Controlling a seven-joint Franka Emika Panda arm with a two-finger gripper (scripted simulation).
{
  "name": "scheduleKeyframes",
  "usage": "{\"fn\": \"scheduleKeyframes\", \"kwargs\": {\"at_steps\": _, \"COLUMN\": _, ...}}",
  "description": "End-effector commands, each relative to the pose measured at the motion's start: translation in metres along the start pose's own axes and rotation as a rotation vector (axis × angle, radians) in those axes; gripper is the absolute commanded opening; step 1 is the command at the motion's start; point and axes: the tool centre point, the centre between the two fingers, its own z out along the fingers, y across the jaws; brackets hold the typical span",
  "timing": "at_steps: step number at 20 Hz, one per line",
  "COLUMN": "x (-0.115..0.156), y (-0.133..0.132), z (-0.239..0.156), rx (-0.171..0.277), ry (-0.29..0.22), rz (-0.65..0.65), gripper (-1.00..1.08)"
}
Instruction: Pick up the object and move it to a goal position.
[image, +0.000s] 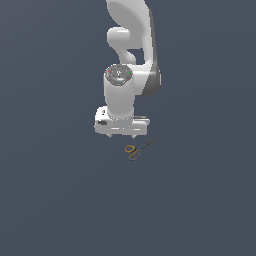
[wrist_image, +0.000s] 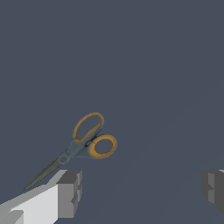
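Note:
The scissors (image: 136, 150) lie flat on the dark grey floor, with two orange-yellow ring handles and thin dark blades pointing toward the exterior view's right. In the wrist view the scissors (wrist_image: 85, 144) lie just beyond one fingertip (wrist_image: 70, 192). My gripper (image: 122, 136) hangs above the floor, just to the exterior view's left of and behind the scissors. It is open and empty, with its jaws wide apart; in the wrist view the gripper (wrist_image: 142, 188) shows both grey pads, and the scissors are outside the gap between them.
The white arm (image: 131, 50) rises behind the gripper toward the top of the exterior view. The floor (image: 60, 200) is a plain dark grey surface with no other objects in view.

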Motion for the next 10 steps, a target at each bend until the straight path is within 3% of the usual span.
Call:
{"fn": "scheduleKeyframes", "kwargs": {"at_steps": 1, "x": 0.000, "y": -0.003, "z": 0.002, "rx": 0.001, "ry": 0.000, "rz": 0.023, "gripper": 1.00}}
{"fn": "scheduleKeyframes", "kwargs": {"at_steps": 10, "x": -0.002, "y": -0.019, "z": 0.015, "rx": 0.008, "ry": 0.002, "rz": 0.170, "gripper": 1.00}}
